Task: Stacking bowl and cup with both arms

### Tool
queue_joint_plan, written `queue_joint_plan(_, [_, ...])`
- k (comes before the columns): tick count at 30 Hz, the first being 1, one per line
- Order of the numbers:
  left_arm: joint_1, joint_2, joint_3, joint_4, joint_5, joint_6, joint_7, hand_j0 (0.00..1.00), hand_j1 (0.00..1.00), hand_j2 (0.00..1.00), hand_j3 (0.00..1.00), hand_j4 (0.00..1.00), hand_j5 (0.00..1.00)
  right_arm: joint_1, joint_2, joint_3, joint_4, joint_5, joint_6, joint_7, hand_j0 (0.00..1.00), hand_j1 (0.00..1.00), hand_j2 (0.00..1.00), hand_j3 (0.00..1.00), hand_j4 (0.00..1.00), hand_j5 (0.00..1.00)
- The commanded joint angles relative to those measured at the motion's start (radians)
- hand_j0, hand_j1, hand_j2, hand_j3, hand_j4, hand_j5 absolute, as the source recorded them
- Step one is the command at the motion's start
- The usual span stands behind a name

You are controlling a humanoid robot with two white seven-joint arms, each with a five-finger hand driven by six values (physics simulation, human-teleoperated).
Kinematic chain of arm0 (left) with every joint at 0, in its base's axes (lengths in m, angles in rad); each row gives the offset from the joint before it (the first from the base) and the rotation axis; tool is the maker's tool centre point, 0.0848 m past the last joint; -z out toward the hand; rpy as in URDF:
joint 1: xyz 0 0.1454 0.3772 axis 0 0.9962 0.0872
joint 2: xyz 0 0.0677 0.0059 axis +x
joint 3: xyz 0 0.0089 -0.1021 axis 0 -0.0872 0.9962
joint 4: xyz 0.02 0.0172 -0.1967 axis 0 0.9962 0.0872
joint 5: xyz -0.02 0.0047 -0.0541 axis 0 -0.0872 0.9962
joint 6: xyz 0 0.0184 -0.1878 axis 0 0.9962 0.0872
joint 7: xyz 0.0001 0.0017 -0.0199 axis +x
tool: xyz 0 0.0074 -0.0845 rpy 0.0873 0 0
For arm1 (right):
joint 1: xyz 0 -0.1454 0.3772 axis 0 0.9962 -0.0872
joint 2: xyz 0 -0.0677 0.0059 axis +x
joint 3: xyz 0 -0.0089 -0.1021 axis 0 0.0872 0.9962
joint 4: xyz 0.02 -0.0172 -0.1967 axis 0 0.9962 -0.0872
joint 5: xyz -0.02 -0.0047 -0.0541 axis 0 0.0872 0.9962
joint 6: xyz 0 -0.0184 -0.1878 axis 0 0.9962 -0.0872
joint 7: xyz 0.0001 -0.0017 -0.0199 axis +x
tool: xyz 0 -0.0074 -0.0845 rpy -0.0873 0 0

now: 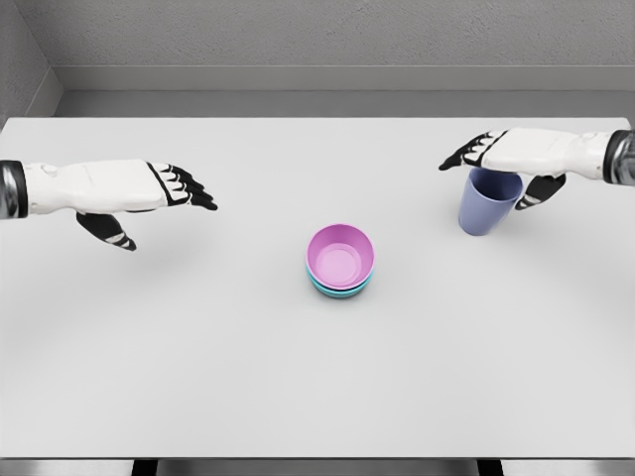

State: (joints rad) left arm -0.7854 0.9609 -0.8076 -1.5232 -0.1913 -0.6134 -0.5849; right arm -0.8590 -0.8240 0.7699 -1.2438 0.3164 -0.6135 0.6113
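Head view: pink bowl (340, 255) nested in a teal bowl (339, 289) mid-counter (198, 357); right robot hand (506, 174) hovers open over the blue cup (487, 204) right of it; left robot hand (164, 198) hovers left, fingers spread.

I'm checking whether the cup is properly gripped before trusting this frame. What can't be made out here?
- Head view: the right hand covers the blue cup's rim, so its far edge is hidden.
- The teal bowl shows only an edge under the pink bowl.
- Both forearms are cut off by the picture's edges.
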Motion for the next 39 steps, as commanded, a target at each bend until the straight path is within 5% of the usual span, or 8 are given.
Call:
queue_joint_plan(1, [0.000,0.001,0.001,0.000,0.006,0.003,0.000,1.00,1.00,1.00,1.00,1.00,1.00,0.002,0.002,0.009,0.003,-0.003,0.003,0.000,1.00,1.00,1.00,1.00,1.00,1.00])
queue_joint_plan(39, [0.000,-0.005,0.001,-0.002,0.004,0.003,0.000,1.00,1.00,1.00,1.00,1.00,1.00,0.002,0.013,0.032,0.050,0.001,0.003,0.000,1.00,1.00,1.00,1.00,1.00,1.00])
